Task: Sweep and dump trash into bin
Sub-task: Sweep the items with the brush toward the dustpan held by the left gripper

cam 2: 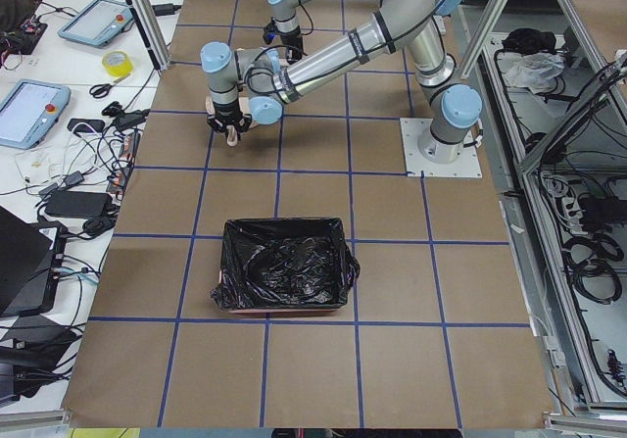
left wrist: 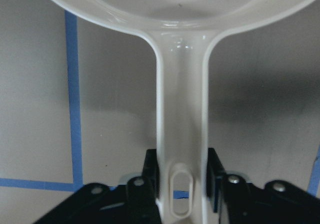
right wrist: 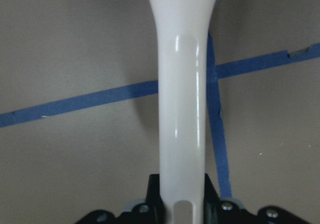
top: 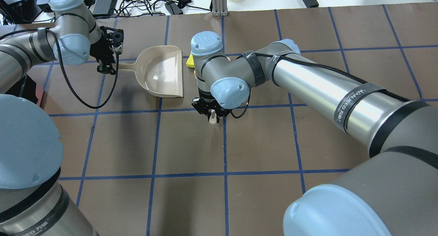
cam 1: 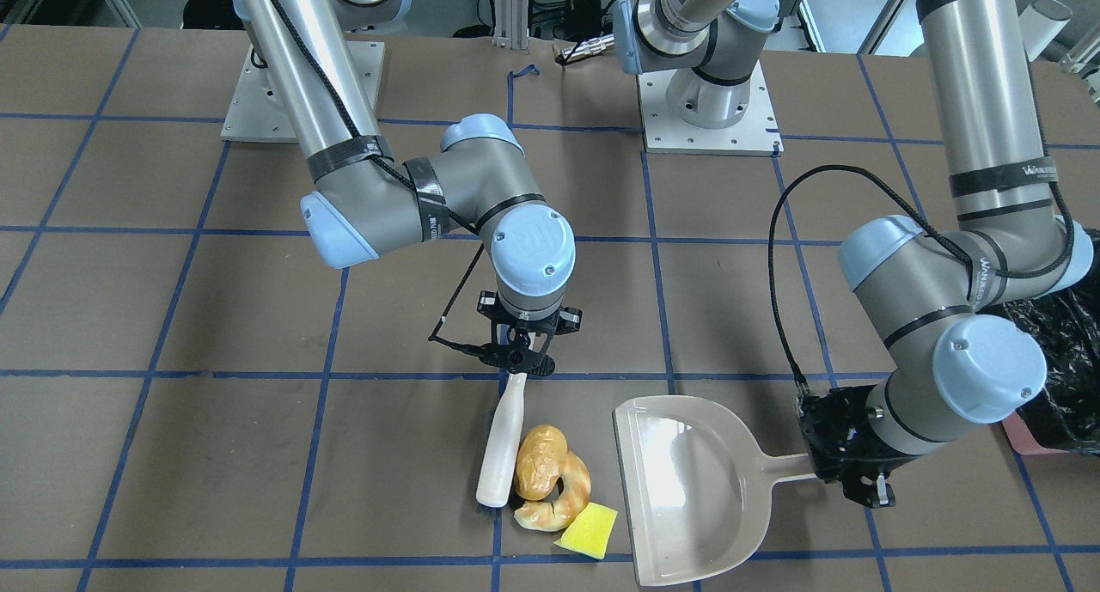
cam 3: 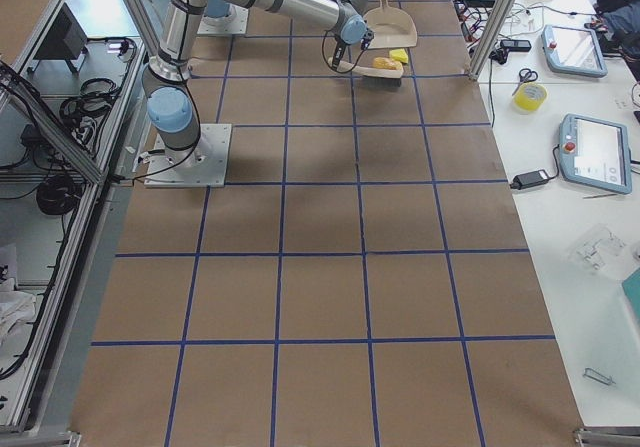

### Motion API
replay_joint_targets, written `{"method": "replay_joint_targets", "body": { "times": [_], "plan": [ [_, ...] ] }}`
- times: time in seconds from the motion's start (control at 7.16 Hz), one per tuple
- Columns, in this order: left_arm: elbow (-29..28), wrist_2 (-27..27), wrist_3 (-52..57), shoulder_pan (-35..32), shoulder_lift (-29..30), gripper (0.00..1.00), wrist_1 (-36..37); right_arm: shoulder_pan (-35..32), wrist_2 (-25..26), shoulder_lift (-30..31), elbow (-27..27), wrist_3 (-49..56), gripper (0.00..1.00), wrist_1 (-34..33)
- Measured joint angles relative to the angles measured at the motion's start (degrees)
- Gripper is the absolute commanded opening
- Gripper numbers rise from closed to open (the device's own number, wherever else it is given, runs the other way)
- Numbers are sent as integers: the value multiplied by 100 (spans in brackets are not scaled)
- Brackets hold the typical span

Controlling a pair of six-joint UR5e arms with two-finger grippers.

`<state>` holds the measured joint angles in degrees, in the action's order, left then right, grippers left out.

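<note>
Brown paper marked into squares by blue tape covers the table, with both arms working at the side farthest from the robot's base. The right gripper points down and pinches the top end of a white hand brush, its fingers pressed against either side of the handle; the brush slants away from the robot with its dark bristles on the paper. Right against the brush's head sits the golden-brown roll, and the curved tan pastry piece wraps round the roll's other side. The yellow sponge wedge lies at the pastry's end, just beside the open lip of the beige dustpan. The pan is tilted with its mouth toward the trash, and the left gripper is clamped on the end of its handle, one finger on each side. The bin, lined with crinkled black plastic, stands on the robot's left beyond that arm's elbow, well apart from the trash.
</note>
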<state>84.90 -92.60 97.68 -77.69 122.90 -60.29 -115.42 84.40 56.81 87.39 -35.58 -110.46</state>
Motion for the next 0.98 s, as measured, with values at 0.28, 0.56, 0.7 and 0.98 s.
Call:
{"method": "replay_joint_targets", "body": {
  "times": [0.28, 0.56, 0.7, 0.98],
  "plan": [
    [11, 4, -3, 0, -3, 30, 0, -138, -53, -83, -101, 229, 6, 43],
    [25, 10, -3, 0, -15, 30, 0, -252, -58, -265, -289, 537, 6, 56],
    [31, 14, -3, 0, -20, 30, 0, -331, -56, -371, -415, 671, 6, 51],
    [35, 15, -3, 0, -26, 30, 0, -557, -106, -544, -689, 766, 6, 42]
  ]
}}
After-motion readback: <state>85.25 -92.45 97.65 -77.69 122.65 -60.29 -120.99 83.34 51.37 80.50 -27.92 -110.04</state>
